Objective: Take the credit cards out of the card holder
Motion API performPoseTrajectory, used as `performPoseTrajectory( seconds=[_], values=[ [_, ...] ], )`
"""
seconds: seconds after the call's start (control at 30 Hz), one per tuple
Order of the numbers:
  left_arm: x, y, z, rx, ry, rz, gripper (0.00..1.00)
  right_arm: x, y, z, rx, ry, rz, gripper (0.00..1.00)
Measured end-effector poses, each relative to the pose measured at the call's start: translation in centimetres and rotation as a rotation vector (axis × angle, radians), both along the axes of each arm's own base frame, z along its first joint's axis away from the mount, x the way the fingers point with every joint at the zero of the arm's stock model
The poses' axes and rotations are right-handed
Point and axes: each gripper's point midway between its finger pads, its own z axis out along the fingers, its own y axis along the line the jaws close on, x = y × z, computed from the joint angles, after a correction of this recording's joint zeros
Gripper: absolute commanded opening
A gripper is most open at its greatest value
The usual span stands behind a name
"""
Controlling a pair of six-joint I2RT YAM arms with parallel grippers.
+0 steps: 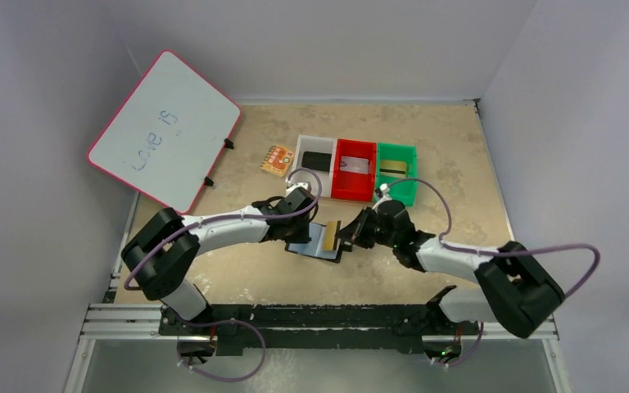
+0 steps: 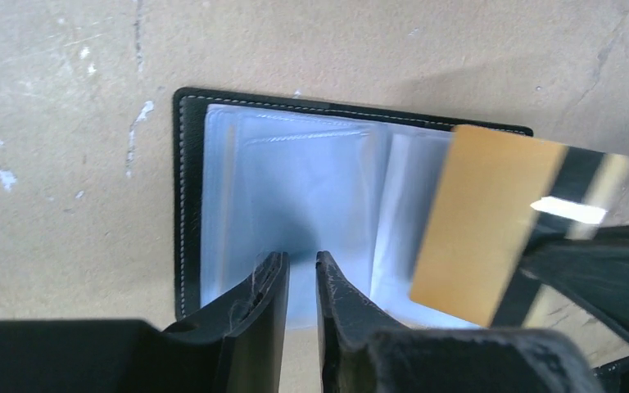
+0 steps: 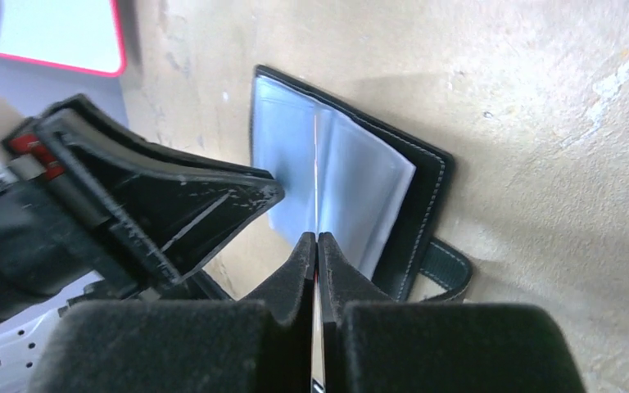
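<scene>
L gripper (image 2: pixel 301 260): fingers almost together, thin gap, nothing seen between; tips just above wallet's left sleeve page, not pinning it.
Wallet (image 2: pixel 295 180): lies open and flat on table (image 1: pixel 426 246), centre-front, between the two arms.
Gold card (image 2: pixel 479 221): clamped by one end, tilted up over wallet's right page; looks clear of its pocket, can't be sure.
R gripper (image 3: pixel 317 241): fingers clenched on the card, seen edge-on as a thin line between pads.
Done (judged): this card about out. Grey flat piece (image 1: pixel 355 165) in red bin (image 1: pixel 354 144) and tan-and-black piece (image 1: pixel 392 169) in green bin (image 1: pixel 401 192) look like cards already removed; too small to confirm.
Left (judged): carry gold card away and set it down. Sleeves in view look empty; more pages may be hidden.
Wallet material: black leather-like cover, pale stitching round edge, glossy clear-blue plastic sleeves, short strap tab (image 3: pixel 446 266).
Card material: thin stiff plastic, matte gold-tan, black stripe, pale strip.
Pads: black, scuffed, foam-like.
Table surface: mottled tan, stone-like, white chips.
</scene>
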Motion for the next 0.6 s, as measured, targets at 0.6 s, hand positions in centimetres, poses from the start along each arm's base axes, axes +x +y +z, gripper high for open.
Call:
performPoseTrajectory(
  seconds=[0.6],
  values=[
    [1.2, 1.8, 4.8, -0.020, -0.136, 0.090, 0.37, 0.1, -3.2, 8.1, -0.103, -0.549, 0.087, 0.00]
  ],
)
